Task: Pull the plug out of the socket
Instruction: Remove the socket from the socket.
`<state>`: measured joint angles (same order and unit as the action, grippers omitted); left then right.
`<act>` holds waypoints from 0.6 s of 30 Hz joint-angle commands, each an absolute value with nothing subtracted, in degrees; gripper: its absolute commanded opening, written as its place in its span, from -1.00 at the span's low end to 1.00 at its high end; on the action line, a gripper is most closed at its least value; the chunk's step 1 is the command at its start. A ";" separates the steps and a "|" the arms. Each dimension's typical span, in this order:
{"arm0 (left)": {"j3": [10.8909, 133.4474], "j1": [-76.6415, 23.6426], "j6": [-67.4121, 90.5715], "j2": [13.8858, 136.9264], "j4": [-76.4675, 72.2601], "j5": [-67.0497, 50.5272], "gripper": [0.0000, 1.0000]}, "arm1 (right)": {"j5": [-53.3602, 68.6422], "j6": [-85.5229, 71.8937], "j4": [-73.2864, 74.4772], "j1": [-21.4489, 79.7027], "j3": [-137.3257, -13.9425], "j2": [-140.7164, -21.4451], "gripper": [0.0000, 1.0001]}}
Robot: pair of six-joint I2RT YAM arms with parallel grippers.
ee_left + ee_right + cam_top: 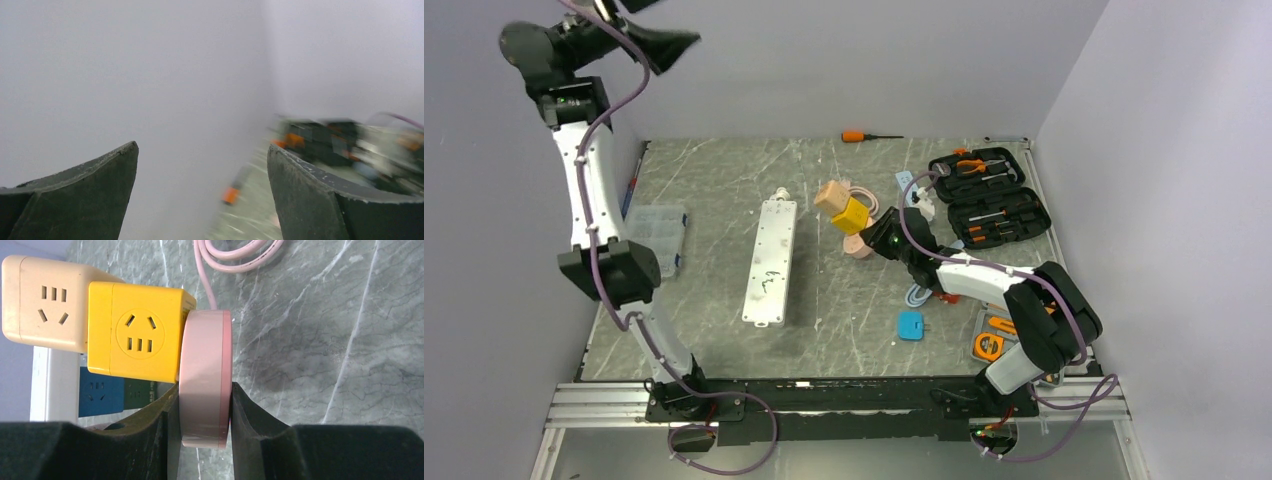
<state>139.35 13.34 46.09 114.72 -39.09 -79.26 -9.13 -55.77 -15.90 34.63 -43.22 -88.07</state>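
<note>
Lying lengthwise on the grey marbled table [704, 180], the socket [770, 262] sits left of centre, well apart from both claws. The left claw [202, 146] hangs high at the left, its fingers spread around nothing. The right claw [204, 390] pinches a round pink disc [205, 350] by its flat faces. A yellow cube adapter [137, 332] touches the disc, with a beige cube [42, 300] just beside it.

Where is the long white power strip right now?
In the top view, the power strip lies on the table left of centre, between the clear plastic box on its left and the yellow cube adapter on its right.
</note>
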 commanded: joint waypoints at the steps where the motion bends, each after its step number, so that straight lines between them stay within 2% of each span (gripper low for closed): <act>1: 130.21 11.34 -9.11 104.00 4.00 -42.99 0.99 | -7.18 -54.99 -23.71 34.72 -46.82 -84.19 -1.00; 5: 112.73 6.86 -24.30 94.07 10.52 -41.84 0.99 | -6.55 -52.31 -22.01 34.81 -47.84 -82.91 -1.00; 9: 102.02 2.40 -35.75 86.11 21.57 -45.74 0.99 | -6.15 -49.23 -19.70 34.75 -48.19 -81.10 -1.00; 13: 100.01 -4.42 -44.98 82.10 37.17 -47.68 0.99 | -6.25 -45.52 -17.88 34.71 -47.11 -77.33 -1.00; 18: 101.43 -13.52 -47.73 80.80 52.53 -48.52 0.99 | -4.48 -40.75 -16.10 34.77 -46.31 -71.86 -1.00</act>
